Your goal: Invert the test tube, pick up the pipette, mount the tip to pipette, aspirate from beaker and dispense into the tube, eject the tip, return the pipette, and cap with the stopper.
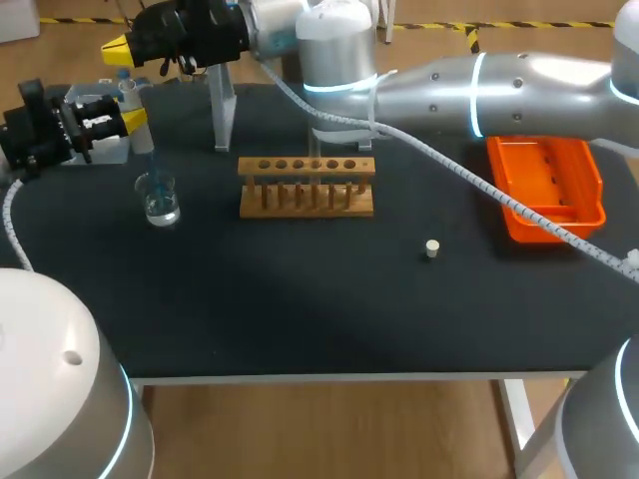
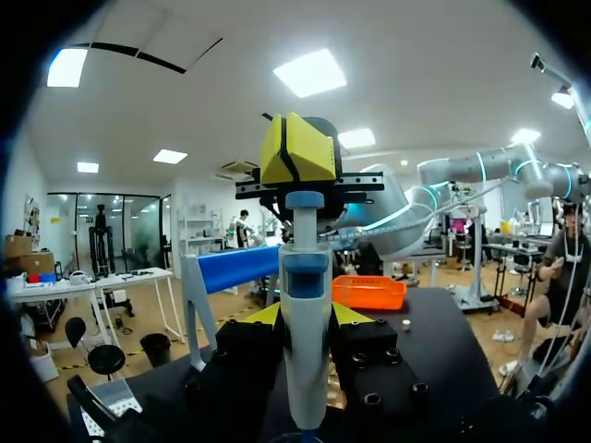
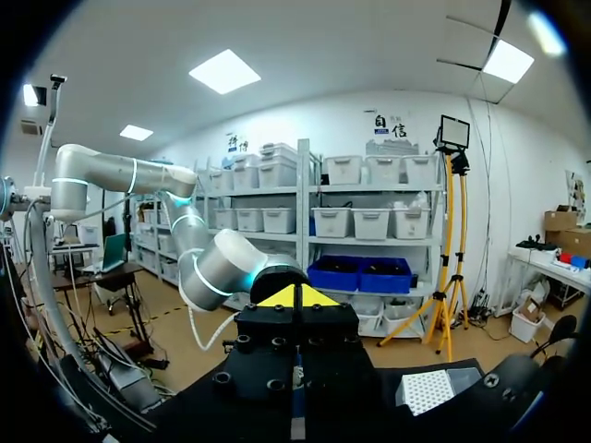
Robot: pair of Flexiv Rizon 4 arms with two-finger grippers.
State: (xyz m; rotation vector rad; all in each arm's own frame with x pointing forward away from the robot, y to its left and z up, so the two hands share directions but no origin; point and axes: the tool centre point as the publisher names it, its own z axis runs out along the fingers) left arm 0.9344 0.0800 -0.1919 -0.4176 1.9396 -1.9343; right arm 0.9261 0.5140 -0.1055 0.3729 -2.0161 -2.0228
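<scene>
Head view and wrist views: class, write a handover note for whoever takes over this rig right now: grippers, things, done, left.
Left gripper: shut on the pipette, upright above the beaker.
Right gripper: shut, fingertips just above the pipette's top.
Stopper: loose on the table, right of the wooden rack; I cannot make out a tube there.
Done: pipette picked up, tip apparently mounted.
Left: aspirate, dispense into the tube, eject the tip, return the pipette, cap.

White-and-blue plastic pipette [image 2: 305, 360] held upright over small clear glass beaker [image 1: 160, 205] part-filled with clear liquid, small white stopper [image 1: 431, 248] laid well apart from both
</scene>
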